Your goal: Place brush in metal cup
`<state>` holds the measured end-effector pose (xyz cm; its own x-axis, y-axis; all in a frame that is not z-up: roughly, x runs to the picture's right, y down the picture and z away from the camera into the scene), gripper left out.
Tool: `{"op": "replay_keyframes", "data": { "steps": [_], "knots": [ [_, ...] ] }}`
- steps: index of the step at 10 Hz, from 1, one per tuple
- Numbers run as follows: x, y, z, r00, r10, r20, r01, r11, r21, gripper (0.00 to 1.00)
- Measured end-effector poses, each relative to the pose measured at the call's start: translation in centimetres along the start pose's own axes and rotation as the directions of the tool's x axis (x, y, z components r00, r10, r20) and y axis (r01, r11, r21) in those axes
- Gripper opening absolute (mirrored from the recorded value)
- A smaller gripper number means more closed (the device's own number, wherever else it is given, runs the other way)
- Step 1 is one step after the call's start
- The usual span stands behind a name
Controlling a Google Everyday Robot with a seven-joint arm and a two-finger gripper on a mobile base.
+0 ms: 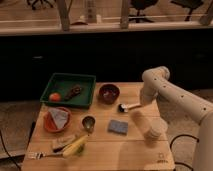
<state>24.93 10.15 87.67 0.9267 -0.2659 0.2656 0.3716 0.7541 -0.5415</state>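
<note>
On the wooden table point(100, 150), the far left holds a fork point(37, 155) near the front edge, with a banana point(75, 146) just beside it to the right. Behind them sits an orange bowl point(46, 125) with crumpled pale paper point(58, 117) in it, and further back a green tray point(85, 80) containing an orange fruit point(54, 96) and a dark object. The metal cup point(88, 123) stands upright near the table's middle, right of the orange bowl, well apart from the brush. A blue sponge point(118, 127) lies flat to its right, and a dark red bowl point(109, 93) sits behind. The brush point(129, 106) lies on the table right of that bowl, dark head pointing left, white handle running right to the gripper point(141, 103) at the arm's lower end; whether the gripper clasps the handle cannot be told. A white paper cup point(156, 128) stands nearer the front right.
</note>
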Motion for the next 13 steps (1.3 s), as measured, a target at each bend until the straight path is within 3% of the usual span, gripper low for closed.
{"op": "replay_keyframes", "data": {
  "steps": [4,5,9,13],
  "knots": [
    [-0.7,-1.9,0.6,0.994,0.018,0.105,-0.020,1.000,0.012,0.76],
    [-1.0,-2.2,0.9,0.993,0.018,0.115,-0.020,1.000,0.011,0.80],
    [-2.3,-3.1,2.2,0.993,0.031,0.112,-0.032,0.999,0.008,0.80],
    [-2.1,-3.3,4.9,0.991,0.070,0.110,-0.068,0.998,-0.014,0.80]
  ]
}}
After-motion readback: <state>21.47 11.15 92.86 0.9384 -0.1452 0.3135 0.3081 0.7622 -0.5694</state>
